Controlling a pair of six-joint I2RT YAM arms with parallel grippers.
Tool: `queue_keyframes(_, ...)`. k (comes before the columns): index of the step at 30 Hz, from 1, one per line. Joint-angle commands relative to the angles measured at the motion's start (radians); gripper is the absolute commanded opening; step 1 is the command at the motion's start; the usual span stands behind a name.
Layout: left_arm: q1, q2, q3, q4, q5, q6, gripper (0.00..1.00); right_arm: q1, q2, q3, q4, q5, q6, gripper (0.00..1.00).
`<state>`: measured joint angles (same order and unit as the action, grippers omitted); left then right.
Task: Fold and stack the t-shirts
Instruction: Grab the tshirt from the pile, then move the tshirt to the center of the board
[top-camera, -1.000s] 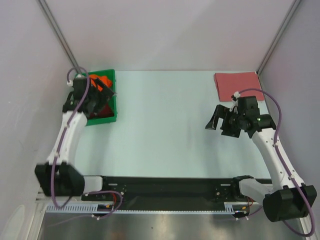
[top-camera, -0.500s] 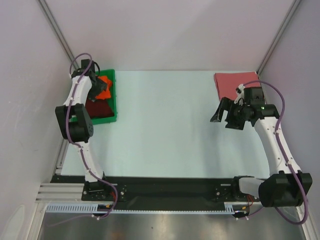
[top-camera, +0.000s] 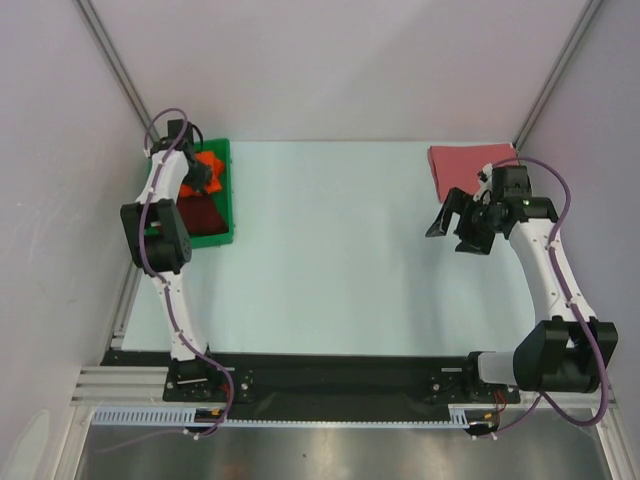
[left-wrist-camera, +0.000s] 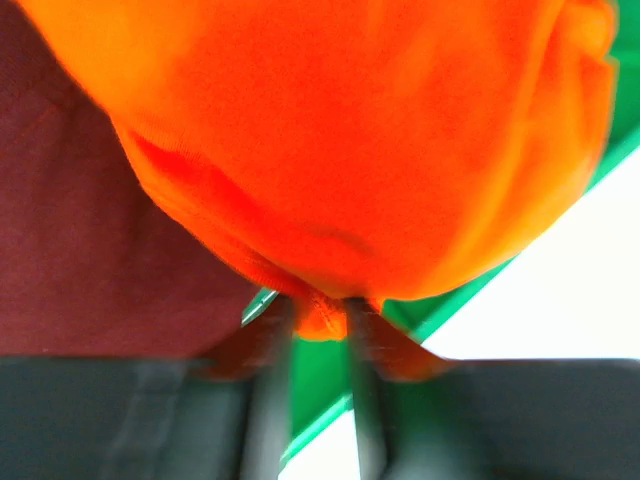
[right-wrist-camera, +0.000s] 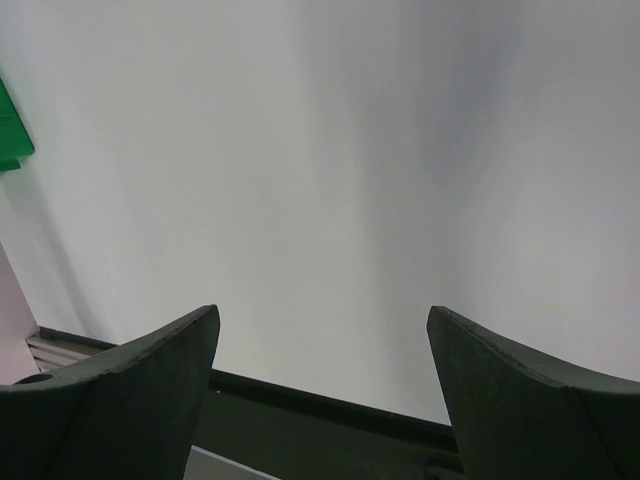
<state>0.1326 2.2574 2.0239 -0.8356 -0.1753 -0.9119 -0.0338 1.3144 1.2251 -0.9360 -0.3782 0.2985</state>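
Left claw (left-wrist-camera: 318, 318): pinched nearly closed on bunched edge of orange t-shirt (left-wrist-camera: 350, 140), over green bin (top-camera: 228, 195) at far-left of surface (top-camera: 330, 250). Beneath, in bin: maroon t-shirt (left-wrist-camera: 90, 250). Far-right corner: pink t-shirt (top-camera: 470, 165), folded flat. Right claw (right-wrist-camera: 321, 315): wide open, holding nothing, hovering above bare surface near pink one.

Risks (judgement only):
- thin pinch slipping under cloth's weight
- hanging hem snagging bin wall, dragging or tipping bin
- maroon cloth clinging, coming out too
- orange landing bunched, hard to spread
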Motion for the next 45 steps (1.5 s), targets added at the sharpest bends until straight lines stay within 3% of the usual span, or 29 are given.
queue_keyframes(1,0.007,-0.03,0.059,0.044,-0.001,0.013,0.23,-0.006,0.016,0.048,-0.001,0.004,0.007,0.92)
queue_keyframes(2,0.007,-0.041,0.064,0.047,-0.003,0.025,0.08,-0.006,0.019,0.05,0.0,0.002,0.008,0.92)
queue_keyframes(3,0.009,-0.045,0.067,0.047,-0.006,0.033,0.0,-0.006,0.025,0.051,0.0,0.001,0.005,0.92)
queue_keyframes(7,-0.001,-0.108,0.098,0.067,-0.007,0.076,0.0,-0.008,0.037,0.059,-0.006,-0.008,-0.005,0.92)
queue_keyframes(9,-0.008,-0.184,0.104,0.154,0.058,0.117,0.0,-0.008,0.036,0.057,-0.012,-0.011,-0.009,0.92)
queue_keyframes(14,-0.039,-0.335,0.119,0.548,0.339,0.163,0.0,-0.008,0.026,0.048,-0.032,-0.024,-0.025,0.93)
queue_keyframes(18,-0.094,-0.302,0.503,0.716,0.457,0.113,0.0,-0.008,0.006,0.036,-0.044,-0.041,-0.035,0.93)
queue_keyframes(20,-0.114,-0.295,0.587,0.83,0.493,-0.032,0.0,-0.008,-0.018,0.03,-0.05,-0.044,-0.038,0.93)
queue_keyframes(23,-0.188,-0.387,0.521,0.915,0.531,-0.147,0.0,-0.008,-0.056,0.014,-0.058,-0.041,-0.041,0.94)
queue_keyframes(25,-0.275,-0.427,0.512,0.844,0.566,-0.121,0.0,-0.002,-0.073,0.008,-0.058,-0.048,-0.033,0.96)
queue_keyframes(29,-0.425,-0.554,0.356,0.726,0.646,-0.098,0.0,0.031,-0.102,0.008,-0.06,-0.071,-0.015,0.97)
queue_keyframes(31,-0.514,-0.652,0.297,0.65,0.637,0.005,0.0,0.031,-0.122,0.013,-0.061,-0.087,-0.001,1.0)
queue_keyframes(34,-0.583,-0.829,0.037,0.63,0.617,0.045,0.0,0.06,-0.15,0.025,-0.076,-0.085,0.02,1.0)
queue_keyframes(35,-0.593,-0.876,-0.135,0.653,0.602,0.032,0.01,0.061,-0.159,0.027,-0.081,-0.084,0.03,1.0)
queue_keyframes(36,-0.594,-0.912,-0.219,0.645,0.603,0.003,0.14,0.061,-0.17,0.027,-0.092,-0.082,0.036,1.0)
queue_keyframes(37,-0.594,-0.958,-0.305,0.656,0.634,-0.043,0.57,0.063,-0.191,0.022,-0.098,-0.088,0.047,1.0)
queue_keyframes(38,-0.594,-0.972,-0.418,0.618,0.646,-0.026,0.7,0.07,-0.202,0.019,-0.098,-0.094,0.05,1.0)
queue_keyframes(40,-0.611,-0.999,-0.483,0.448,0.579,0.09,0.91,0.092,-0.234,-0.001,-0.098,-0.103,0.056,1.0)
queue_keyframes(43,-0.607,-1.01,-0.557,0.136,0.456,0.224,0.95,0.205,-0.251,-0.027,-0.121,-0.048,0.062,1.0)
queue_keyframes(45,-0.604,-1.013,-0.605,0.035,0.409,0.263,0.96,0.326,-0.265,-0.044,-0.13,0.031,0.094,1.0)
